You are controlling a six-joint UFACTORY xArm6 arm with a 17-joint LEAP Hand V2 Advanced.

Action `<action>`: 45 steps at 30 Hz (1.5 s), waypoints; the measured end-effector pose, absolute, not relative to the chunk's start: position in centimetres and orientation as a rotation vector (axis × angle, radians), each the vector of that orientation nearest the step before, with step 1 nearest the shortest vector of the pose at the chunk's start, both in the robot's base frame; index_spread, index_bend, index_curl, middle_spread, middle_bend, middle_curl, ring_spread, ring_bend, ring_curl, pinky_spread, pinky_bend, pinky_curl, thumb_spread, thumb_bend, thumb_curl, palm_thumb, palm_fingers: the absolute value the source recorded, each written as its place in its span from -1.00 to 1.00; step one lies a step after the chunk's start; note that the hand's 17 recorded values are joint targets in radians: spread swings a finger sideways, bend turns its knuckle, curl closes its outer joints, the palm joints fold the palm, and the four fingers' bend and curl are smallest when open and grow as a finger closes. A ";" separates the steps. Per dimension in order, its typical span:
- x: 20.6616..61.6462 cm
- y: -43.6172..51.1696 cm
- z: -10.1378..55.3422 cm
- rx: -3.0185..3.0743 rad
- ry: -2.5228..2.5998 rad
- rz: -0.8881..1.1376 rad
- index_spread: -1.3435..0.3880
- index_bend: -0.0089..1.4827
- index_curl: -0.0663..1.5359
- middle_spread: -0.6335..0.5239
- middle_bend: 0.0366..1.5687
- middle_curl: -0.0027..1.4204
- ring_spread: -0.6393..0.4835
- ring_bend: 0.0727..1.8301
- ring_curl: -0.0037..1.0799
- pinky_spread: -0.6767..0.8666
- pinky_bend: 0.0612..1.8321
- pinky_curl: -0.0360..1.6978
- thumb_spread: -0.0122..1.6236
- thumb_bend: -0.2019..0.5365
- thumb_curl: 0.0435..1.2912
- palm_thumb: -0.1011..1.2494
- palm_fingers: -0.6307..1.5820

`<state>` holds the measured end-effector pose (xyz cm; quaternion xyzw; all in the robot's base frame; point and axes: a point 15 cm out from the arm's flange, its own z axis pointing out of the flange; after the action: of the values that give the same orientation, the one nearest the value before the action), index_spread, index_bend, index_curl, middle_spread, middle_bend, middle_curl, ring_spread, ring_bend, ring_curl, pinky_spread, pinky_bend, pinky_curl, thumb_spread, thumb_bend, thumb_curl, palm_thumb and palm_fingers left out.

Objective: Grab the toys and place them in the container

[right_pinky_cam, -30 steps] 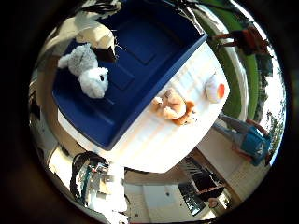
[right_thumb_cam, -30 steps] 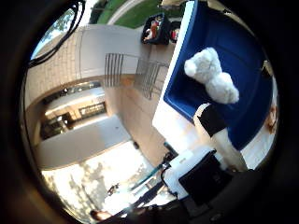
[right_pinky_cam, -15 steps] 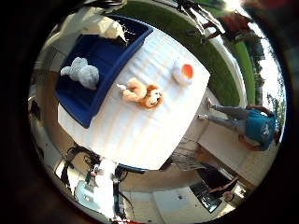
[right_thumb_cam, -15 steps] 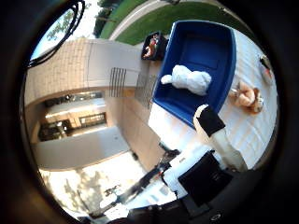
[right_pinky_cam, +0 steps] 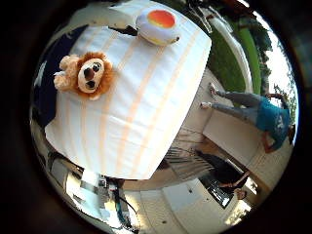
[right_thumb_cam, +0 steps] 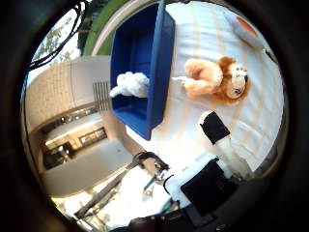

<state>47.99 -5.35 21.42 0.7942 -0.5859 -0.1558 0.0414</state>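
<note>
1. Robot hand (right_thumb_cam: 219, 159) hangs above the table, holding nothing; one white finger with a black tip (right_thumb_cam: 215, 128) reaches out straight (fingers relaxed).
2. Lion plush (right_pinky_cam: 85, 74) lies on the striped tablecloth (right_pinky_cam: 146, 112), just beside the blue container (right_thumb_cam: 145, 72).
3. White plush toy (right_thumb_cam: 131, 85) lies inside the container.
4. Round white toy with an orange top (right_pinky_cam: 158, 24) sits near the table's edge, apart from the lion.

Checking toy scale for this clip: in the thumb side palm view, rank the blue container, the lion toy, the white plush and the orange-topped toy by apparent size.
1. Blue container
2. Lion toy on the striped cloth
3. White plush inside the container

The orange-topped toy is cut by the view's edge, so it can't be ranked. The plush lies partly behind the container wall, so its rank below the lion is unsure.
</note>
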 end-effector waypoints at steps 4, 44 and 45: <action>48.1 -3.9 18.4 2.418 -1.749 -0.527 0.23 -0.76 -0.57 0.20 -0.81 -0.54 0.63 -0.64 -0.41 0.47 -0.34 -0.63 0.40 -0.52 -0.32 0.28 -0.43; 37.2 0.1 42.1 2.447 -1.616 -0.241 -0.48 -0.10 -0.47 -0.27 0.50 0.40 -0.04 0.53 0.52 0.13 0.58 -0.05 0.40 -0.49 0.01 0.61 0.34; 37.5 1.1 43.3 2.480 -1.608 -0.207 -0.49 -0.08 -0.45 -0.27 0.52 0.41 -0.04 0.54 0.53 0.12 0.59 -0.04 0.40 -0.49 0.02 0.61 0.33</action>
<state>37.55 1.05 43.25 0.8336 -0.5406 -0.0695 0.0892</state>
